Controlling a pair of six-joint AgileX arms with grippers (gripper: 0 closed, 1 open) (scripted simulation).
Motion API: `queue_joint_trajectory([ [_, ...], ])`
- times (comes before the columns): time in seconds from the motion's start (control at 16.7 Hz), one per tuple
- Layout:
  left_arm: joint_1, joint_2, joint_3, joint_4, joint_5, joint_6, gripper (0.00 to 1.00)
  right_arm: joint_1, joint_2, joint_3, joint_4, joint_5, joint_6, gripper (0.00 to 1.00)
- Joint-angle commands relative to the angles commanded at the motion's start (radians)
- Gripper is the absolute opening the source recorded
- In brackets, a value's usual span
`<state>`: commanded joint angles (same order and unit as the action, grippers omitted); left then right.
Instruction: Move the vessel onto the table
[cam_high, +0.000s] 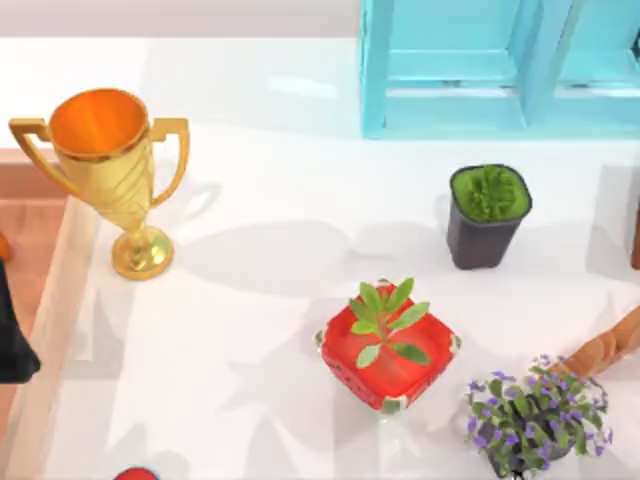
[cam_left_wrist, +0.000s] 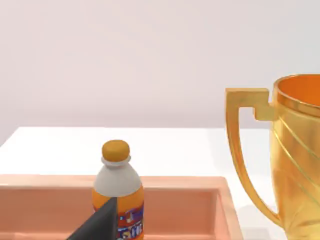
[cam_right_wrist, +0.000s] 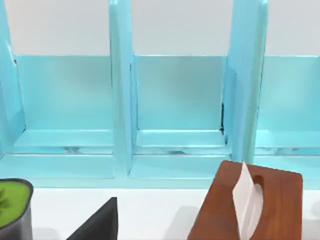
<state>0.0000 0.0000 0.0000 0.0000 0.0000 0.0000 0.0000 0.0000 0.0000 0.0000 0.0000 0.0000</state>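
A gold trophy (cam_high: 108, 170), a red square pot (cam_high: 388, 350), purple flowers (cam_high: 540, 408) and a turquoise rack (cam_high: 500, 65) are seen on the white table (cam_high: 270, 300).

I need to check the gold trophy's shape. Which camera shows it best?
The top view: the gold trophy appears whole there, with bowl, both handles, stem and foot, standing on the white table. The left wrist view shows one handle and part of the bowl.

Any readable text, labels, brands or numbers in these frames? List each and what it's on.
Bottle label: the orange-capped bottle in the left wrist view carries a printed red, white and blue label, but the lettering is too blurred to read.
Nothing legible on the gold trophy, the red square planter, the dark plant pot or the wooden tissue box.
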Motion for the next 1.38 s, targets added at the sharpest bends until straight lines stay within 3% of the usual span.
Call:
queue_joint_trajectory([
  [0.24, 0.006, 0.033, 0.032, -0.032, 0.000, 0.007, 1.00, 0.000, 0.000, 0.000, 0.000, 0.000, 0.000, 1.00],
  [0.48, 0.039, 0.224, 0.209, -0.205, 0.000, 0.043, 1.00, 0.000, 0.000, 0.000, 0.000, 0.000, 0.000, 1.00],
  [1.38, 0.224, 1.474, 1.233, -1.196, -0.003, 0.244, 1.00, 0.000, 0.000, 0.000, 0.000, 0.000, 0.000, 1.00],
])
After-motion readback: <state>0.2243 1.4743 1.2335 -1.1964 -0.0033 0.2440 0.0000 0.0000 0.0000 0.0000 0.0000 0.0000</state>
